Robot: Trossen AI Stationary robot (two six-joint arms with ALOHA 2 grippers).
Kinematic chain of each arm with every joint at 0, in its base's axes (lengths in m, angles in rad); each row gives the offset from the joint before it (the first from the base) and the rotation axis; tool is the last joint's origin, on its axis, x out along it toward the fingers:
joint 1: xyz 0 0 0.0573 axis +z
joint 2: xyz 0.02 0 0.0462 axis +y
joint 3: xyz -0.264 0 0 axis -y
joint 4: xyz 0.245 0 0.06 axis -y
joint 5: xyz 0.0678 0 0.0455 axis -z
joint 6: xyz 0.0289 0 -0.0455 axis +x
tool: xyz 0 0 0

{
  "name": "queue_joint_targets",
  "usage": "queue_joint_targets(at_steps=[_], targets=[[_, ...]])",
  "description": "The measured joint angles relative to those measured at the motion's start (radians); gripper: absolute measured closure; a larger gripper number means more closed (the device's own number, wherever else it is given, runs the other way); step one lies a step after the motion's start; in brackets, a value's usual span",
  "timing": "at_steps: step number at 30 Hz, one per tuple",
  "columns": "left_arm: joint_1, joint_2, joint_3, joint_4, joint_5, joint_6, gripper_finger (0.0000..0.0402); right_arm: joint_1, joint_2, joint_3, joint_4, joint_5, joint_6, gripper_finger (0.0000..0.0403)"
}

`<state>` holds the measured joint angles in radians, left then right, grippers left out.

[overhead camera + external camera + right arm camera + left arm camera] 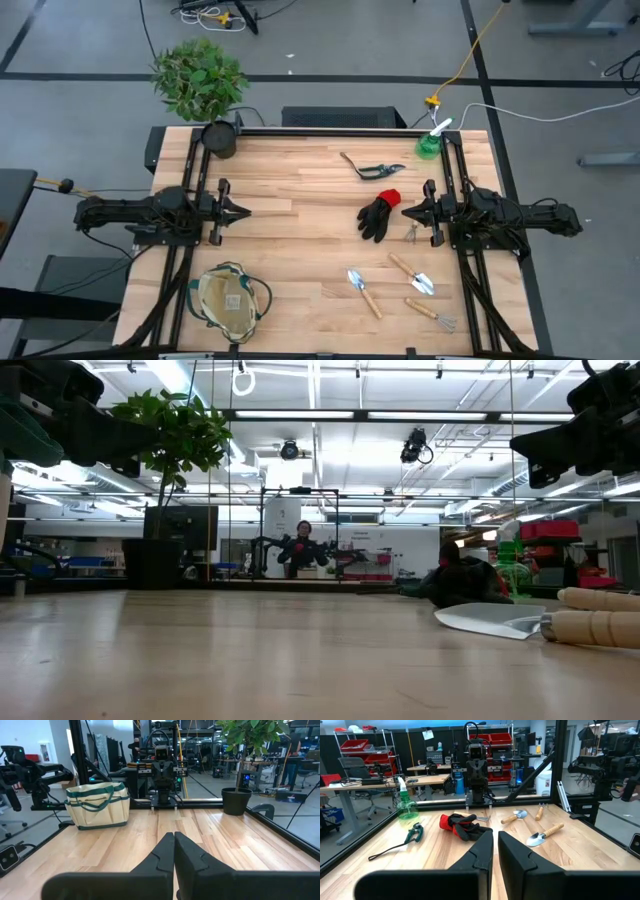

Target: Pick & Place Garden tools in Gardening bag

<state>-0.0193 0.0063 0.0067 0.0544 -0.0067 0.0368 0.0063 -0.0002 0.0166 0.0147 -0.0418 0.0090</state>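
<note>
The beige gardening bag with green trim stands near the table's front left; it also shows in the right wrist view. A black glove with a red cuff, pruning shears and a green spray bottle lie toward the right and far right. Two wooden-handled trowels and a hand fork lie at the front right. My left gripper is shut and empty at mid-left, above the table. My right gripper is shut and empty, raised just right of the glove's cuff.
A black pot with a leafy plant stands at the far left corner. A small metal tool lies below my right gripper. Bare wood lies in the table's middle between the arms. A black frame rail runs along the far edge.
</note>
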Motion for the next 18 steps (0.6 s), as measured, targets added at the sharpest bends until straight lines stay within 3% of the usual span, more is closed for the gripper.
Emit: queue_joint_targets(at_steps=[8, 18], targets=[[0.0, 0.0, 0.0, 0.0, 0.0, 0.0, 0.0369, 0.0, 0.0, 0.0, 0.0, 0.068, 0.002, 0.0387], [0.0, 0.0, 0.0, 0.0, 0.0, 0.0, 0.0369, 0.0, 0.0, 0.0, 0.0, 0.071, -0.044, 0.0387]])
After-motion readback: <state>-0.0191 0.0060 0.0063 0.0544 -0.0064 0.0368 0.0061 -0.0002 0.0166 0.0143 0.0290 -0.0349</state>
